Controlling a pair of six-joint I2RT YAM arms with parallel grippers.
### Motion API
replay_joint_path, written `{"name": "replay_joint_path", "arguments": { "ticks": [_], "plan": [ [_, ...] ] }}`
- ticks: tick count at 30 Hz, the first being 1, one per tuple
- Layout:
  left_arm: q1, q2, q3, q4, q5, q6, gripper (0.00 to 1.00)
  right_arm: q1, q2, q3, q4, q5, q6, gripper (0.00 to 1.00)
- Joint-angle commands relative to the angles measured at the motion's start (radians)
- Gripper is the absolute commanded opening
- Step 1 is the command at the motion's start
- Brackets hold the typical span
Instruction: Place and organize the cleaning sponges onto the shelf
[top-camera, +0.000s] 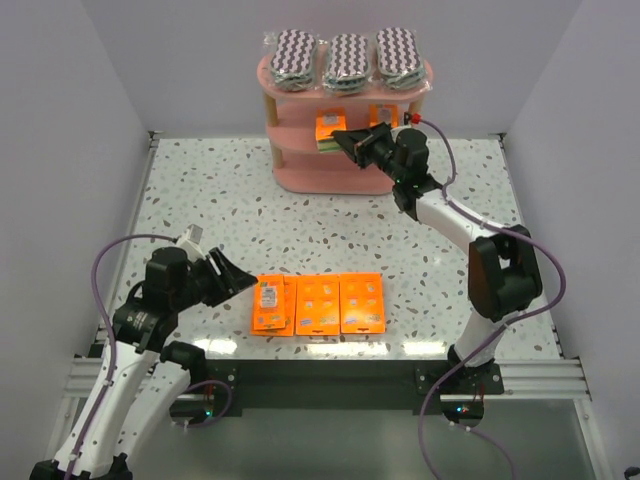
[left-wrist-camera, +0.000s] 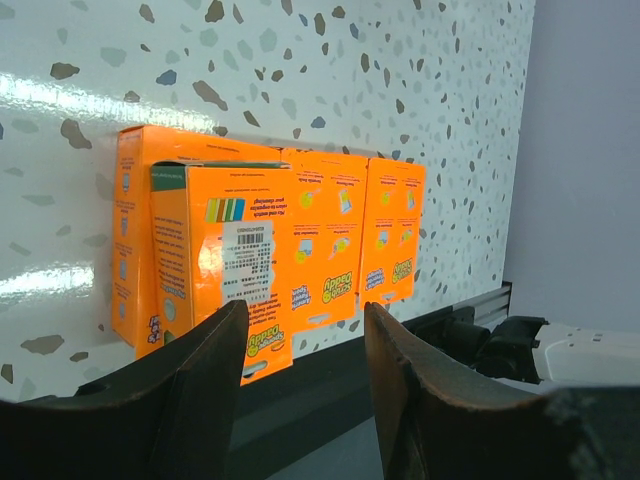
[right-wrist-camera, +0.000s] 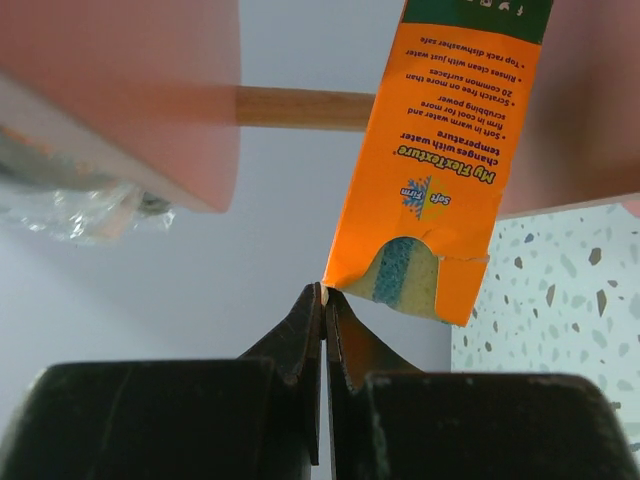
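While our right gripper (right-wrist-camera: 325, 296), jaws together, sits at the shelf (top-camera: 330, 181), our left gripper (left-wrist-camera: 305, 320) is nearer. Its jaws are apart, and the small orange packet (left-wrist-camera: 225, 265) lies just ahead atop a larger orange packet (left-wrist-camera: 130, 220), long axis running away from them.

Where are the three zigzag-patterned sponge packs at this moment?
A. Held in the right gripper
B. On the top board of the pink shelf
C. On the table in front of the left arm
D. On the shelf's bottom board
B: the zigzag packs lie side by side on the top board of the pink shelf, while only orange packets lie on the table near the arms.
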Motion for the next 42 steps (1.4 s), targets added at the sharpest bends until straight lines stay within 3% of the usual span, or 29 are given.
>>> {"name": "replay_joint_path", "arguments": {
  "ticks": [1, 22, 24, 27, 35, 42],
  "plan": [
    [-0.002, 0.011, -0.001, 0.062, -0.002, -0.003, 0.55, -0.026, 0.032, 0.065, 0.019, -0.018, -0.012, 0.0],
    [-0.002, 0.001, -0.011, 0.072, -0.017, -0.043, 0.54, -0.098, 0.131, 0.14, -0.149, -0.019, -0.025, 0.0],
    [-0.002, -0.005, -0.017, 0.073, -0.017, -0.05, 0.55, -0.098, 0.128, 0.134, -0.155, -0.022, -0.03, 0.05],
    [-0.002, -0.009, -0.023, 0.075, -0.014, -0.052, 0.57, -0.102, 0.12, 0.125, -0.135, -0.038, -0.025, 0.23],
    [-0.002, -0.013, -0.024, 0.067, -0.011, -0.046, 0.68, -0.103, 0.083, 0.119, -0.129, -0.088, -0.035, 0.5],
    [-0.002, -0.05, -0.011, -0.041, -0.031, -0.067, 0.74, -0.095, -0.154, -0.123, -0.162, -0.172, -0.056, 0.68]
  ]
}}
